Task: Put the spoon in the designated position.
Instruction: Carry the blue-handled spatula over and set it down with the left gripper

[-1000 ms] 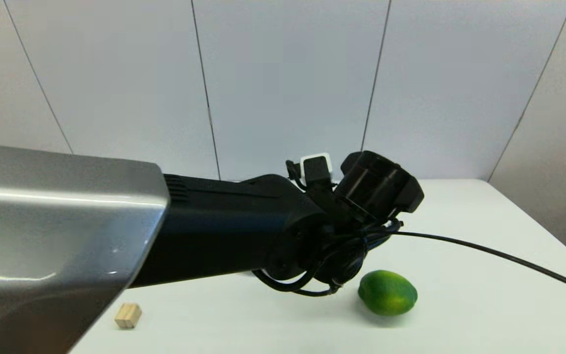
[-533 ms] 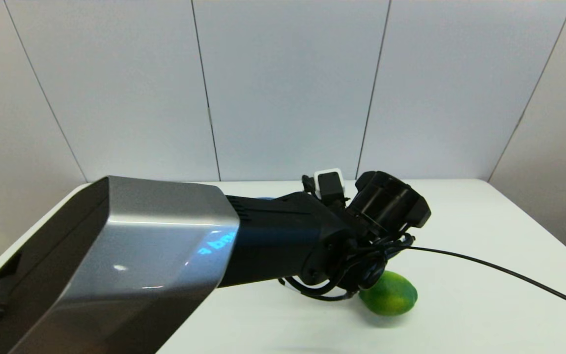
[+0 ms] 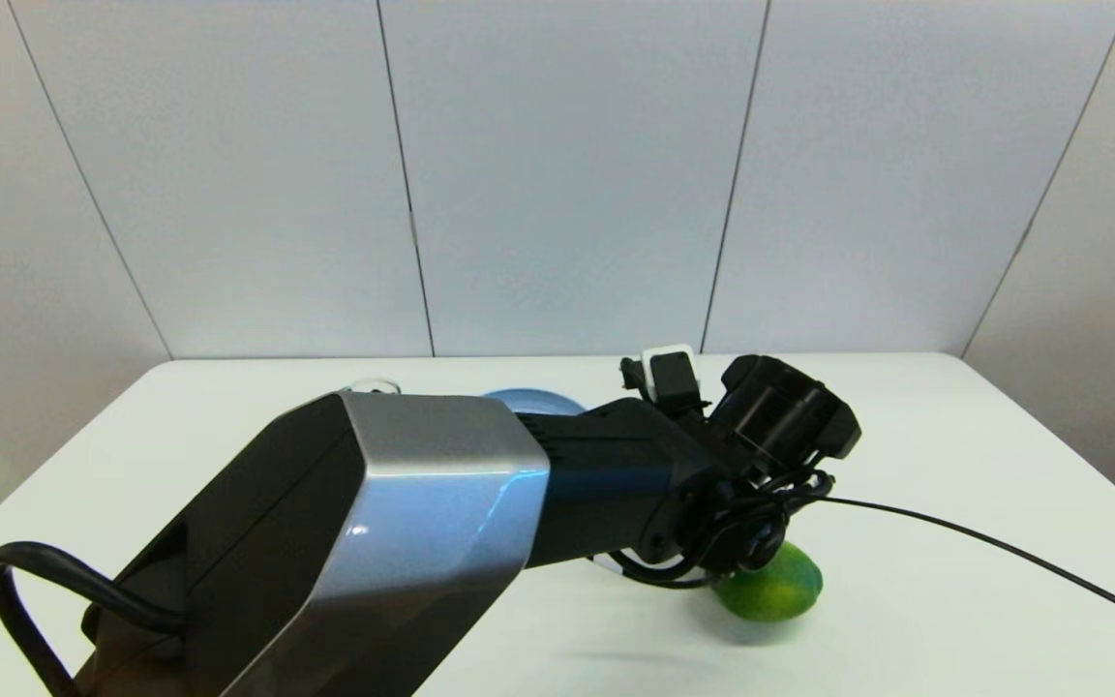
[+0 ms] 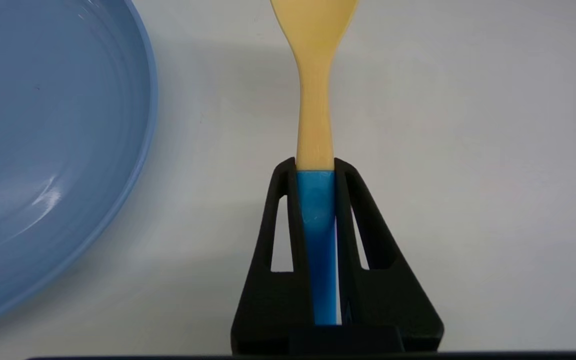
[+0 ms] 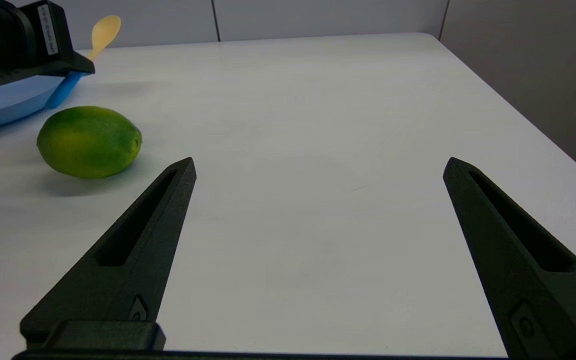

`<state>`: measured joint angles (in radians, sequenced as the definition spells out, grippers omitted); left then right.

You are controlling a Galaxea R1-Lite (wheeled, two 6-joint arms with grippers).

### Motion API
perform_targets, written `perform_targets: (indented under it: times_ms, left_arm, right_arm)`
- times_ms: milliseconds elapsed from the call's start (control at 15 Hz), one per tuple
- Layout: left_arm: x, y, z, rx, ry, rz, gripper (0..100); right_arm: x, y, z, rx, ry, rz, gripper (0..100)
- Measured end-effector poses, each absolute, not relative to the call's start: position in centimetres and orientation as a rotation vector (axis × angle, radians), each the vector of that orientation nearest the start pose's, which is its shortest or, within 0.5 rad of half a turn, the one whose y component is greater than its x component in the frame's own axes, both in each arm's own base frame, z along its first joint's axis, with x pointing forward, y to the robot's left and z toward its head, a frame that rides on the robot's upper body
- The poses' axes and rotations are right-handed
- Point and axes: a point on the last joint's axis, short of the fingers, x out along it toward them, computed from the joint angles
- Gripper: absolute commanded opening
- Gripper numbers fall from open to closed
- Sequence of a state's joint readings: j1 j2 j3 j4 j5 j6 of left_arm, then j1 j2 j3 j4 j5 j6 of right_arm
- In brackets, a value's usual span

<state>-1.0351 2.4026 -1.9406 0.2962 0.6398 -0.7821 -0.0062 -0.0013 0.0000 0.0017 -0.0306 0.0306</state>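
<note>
A plain white table (image 3: pixel 954 436) stands against pale grey panelled walls (image 3: pixel 557 174), carrying a light-blue plate (image 4: pixel 43 150) and a green lime (image 5: pixel 89 141). The left arm reaches across the table, its gripper (image 4: pixel 315 167) pinching the spoon (image 4: pixel 314 100) by the blue handle, yellow bowl pointing forward over bare tabletop just beside the plate's rim. The right gripper (image 5: pixel 318 167) hangs low near the lime, fingers spread wide.
</note>
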Motion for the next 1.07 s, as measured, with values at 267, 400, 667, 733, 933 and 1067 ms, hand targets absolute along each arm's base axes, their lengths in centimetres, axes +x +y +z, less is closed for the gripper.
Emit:
perform_targets:
  times_ms: [267,400,667,733,933,1067]
  left_arm:
    - [26.5,-41.0,11.1,-0.172,0.597,-0.111,0]
    - [26.9,-40.8,10.9,-0.173,0.595,-0.102,0]
    - [27.3,-40.7,10.8,-0.173,0.594,-0.093,0]
    - [27.3,-40.7,10.8,-0.169,0.594,-0.094,0]
    - [27.5,-40.7,10.7,-0.154,0.591,-0.1,100]
    - [27.5,-40.7,10.6,-0.142,0.594,-0.104,100]
  right_arm:
    - [-2.3,-0.1,7.5,0.031,0.0,-0.037,100]
    - [-2.3,-0.1,7.5,0.031,0.0,-0.036,100]
    - [-2.3,-0.1,7.5,0.031,0.0,-0.036,100]
    - [-2.3,-0.1,7.5,0.031,0.0,-0.036,100]
    - [-2.3,-0.1,7.5,0.031,0.0,-0.036,100]
    - [-2.3,-0.1,7.5,0.031,-0.001,-0.036,100]
